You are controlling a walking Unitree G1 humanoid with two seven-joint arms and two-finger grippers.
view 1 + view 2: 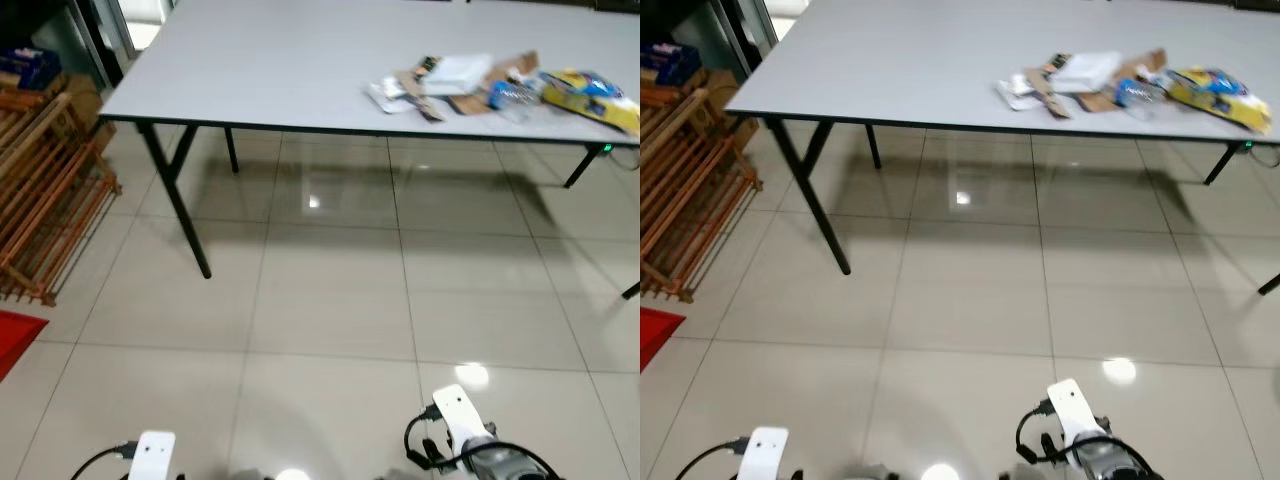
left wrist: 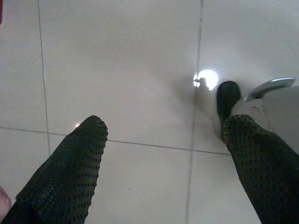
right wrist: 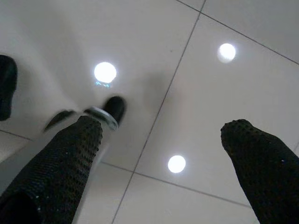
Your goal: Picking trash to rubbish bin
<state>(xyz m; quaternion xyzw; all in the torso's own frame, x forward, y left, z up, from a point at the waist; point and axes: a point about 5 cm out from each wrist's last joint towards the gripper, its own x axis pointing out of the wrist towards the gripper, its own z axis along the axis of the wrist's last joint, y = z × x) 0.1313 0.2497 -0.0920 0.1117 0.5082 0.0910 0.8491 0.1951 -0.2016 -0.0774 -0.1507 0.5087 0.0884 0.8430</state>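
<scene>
At the bottom of the head view, both arms hang low over the shiny tiled floor. The left end effector has its two black fingers spread wide with nothing between them, and the right end effector is spread and empty too. Farther off, in the upper part of the frame, stands a long grey tabletop on black legs. The trash pile sits at the upper right, near the table's front edge: white paper, brown card scraps, a plastic bottle and a yellow snack bag. A wooden rack is at the left edge. No bin can be seen. The robot should probably walk closer and turn right first, then lift one arm to a single piece.
</scene>
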